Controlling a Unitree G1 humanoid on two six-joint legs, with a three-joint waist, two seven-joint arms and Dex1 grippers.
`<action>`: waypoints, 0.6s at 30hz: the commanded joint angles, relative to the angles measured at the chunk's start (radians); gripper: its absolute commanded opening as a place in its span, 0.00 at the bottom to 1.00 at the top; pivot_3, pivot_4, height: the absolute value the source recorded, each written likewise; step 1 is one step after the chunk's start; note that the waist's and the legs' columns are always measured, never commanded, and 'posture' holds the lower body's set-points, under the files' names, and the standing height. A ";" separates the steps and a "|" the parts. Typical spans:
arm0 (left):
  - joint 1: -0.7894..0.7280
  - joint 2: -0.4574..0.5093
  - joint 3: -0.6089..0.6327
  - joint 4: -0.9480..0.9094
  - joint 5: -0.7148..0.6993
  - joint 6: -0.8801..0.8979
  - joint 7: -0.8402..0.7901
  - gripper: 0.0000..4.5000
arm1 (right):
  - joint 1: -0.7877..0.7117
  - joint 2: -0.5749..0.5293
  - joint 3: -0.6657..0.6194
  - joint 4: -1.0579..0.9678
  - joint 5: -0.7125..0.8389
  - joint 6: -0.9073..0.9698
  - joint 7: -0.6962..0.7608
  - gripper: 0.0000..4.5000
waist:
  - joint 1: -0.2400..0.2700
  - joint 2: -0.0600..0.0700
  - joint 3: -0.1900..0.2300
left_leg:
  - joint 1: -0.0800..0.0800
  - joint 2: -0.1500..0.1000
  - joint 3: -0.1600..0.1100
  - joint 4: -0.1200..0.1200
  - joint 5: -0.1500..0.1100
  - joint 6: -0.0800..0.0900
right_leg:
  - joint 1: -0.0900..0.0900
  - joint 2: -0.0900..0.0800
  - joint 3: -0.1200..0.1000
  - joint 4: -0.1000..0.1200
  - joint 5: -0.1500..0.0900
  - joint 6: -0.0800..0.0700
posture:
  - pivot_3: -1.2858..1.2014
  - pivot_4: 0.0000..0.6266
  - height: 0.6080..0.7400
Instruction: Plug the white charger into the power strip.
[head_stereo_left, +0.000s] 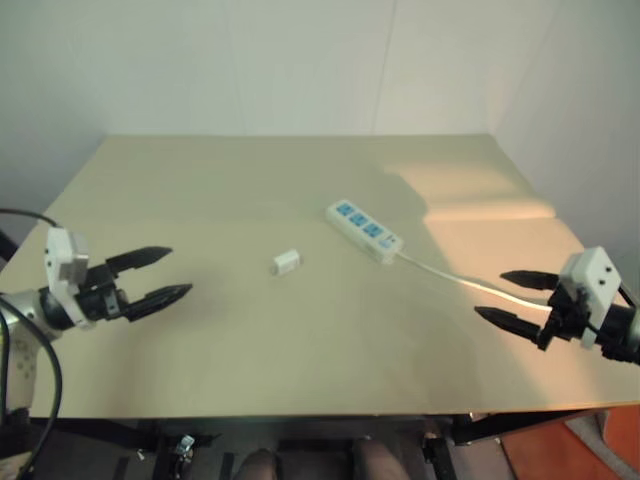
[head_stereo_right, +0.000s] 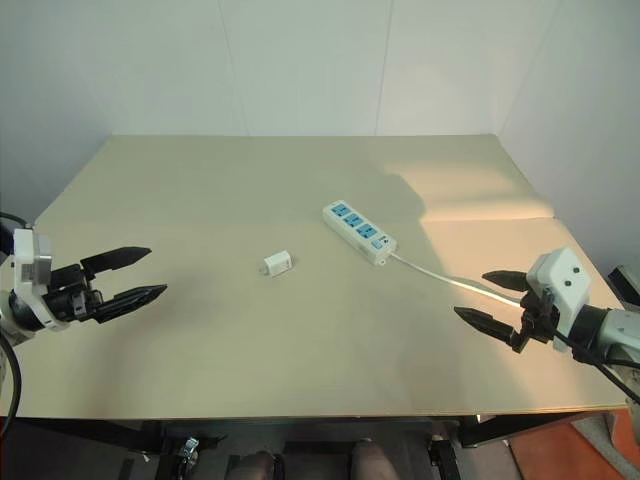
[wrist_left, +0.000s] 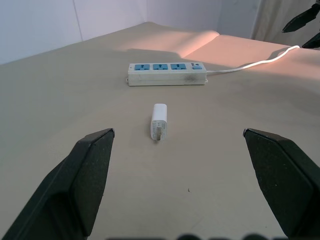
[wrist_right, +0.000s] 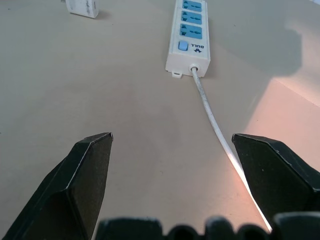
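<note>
The white charger (head_stereo_left: 286, 262) lies loose on the table (head_stereo_left: 250, 190), near the power strip (head_stereo_left: 365, 230). The left gripper (head_stereo_left: 160, 276) and the right gripper (head_stereo_left: 503, 297) both hang wide open, empty.

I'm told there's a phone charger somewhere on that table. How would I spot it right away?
Start with the big tan table and find the long white power strip with blue sockets near its middle. Just beside it, toward the robot's left, the white charger lies alone on the bare wood, touching nothing. It is a tiny plain white block, far smaller than the strip, with no cord and no blue on it.
</note>
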 joint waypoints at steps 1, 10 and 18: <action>-0.020 0.024 0.006 -0.023 -0.011 -0.001 0.003 1.00 | 0.003 -0.003 -0.038 -0.033 -0.001 -0.028 -0.010 0.99 | 0.000 0.000 0.000 | 0.000 0.000 0.000 0.000 0.000 0.000 | 0.000 0.000 0.000 0.000 0.000 0.000 | 0.52 0.24 1.00; -0.016 0.023 0.008 -0.030 -0.012 0.004 0.005 1.00 | 0.000 0.006 -0.025 -0.015 -0.028 -0.062 -0.015 0.99 | 0.000 0.000 0.000 | 0.000 0.000 0.000 0.000 0.000 0.000 | 0.000 0.000 0.000 0.000 0.000 0.000 | 0.52 0.24 1.00; -0.015 0.020 0.005 -0.032 -0.016 0.020 0.008 1.00 | -0.003 0.006 -0.022 -0.006 -0.032 -0.069 -0.018 0.99 | 0.000 0.000 0.000 | 0.000 0.000 0.000 0.000 0.000 0.000 | 0.000 0.000 0.000 0.000 0.000 0.000 | 0.52 0.24 1.00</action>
